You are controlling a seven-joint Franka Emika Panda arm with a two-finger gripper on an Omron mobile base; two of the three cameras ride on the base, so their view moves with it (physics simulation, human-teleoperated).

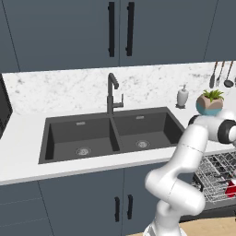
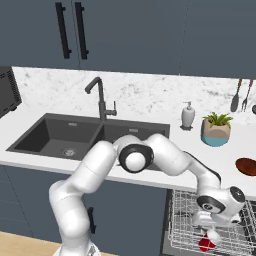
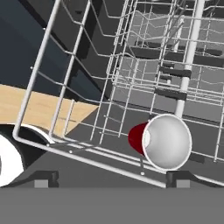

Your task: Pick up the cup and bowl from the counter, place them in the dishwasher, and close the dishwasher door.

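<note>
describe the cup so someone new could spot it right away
Look right of the sink, below the counter, at the pulled-out wire rack. The cup lies on its side inside, under the gripper; it is red outside and white inside, the only coloured thing among grey wires.

Glossy white arm [image 2: 90, 175], dark joints

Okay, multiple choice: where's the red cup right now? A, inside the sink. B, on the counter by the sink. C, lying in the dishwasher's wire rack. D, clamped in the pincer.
C: the red cup lies on its side in the wire rack, clear of the open pincer.
</note>
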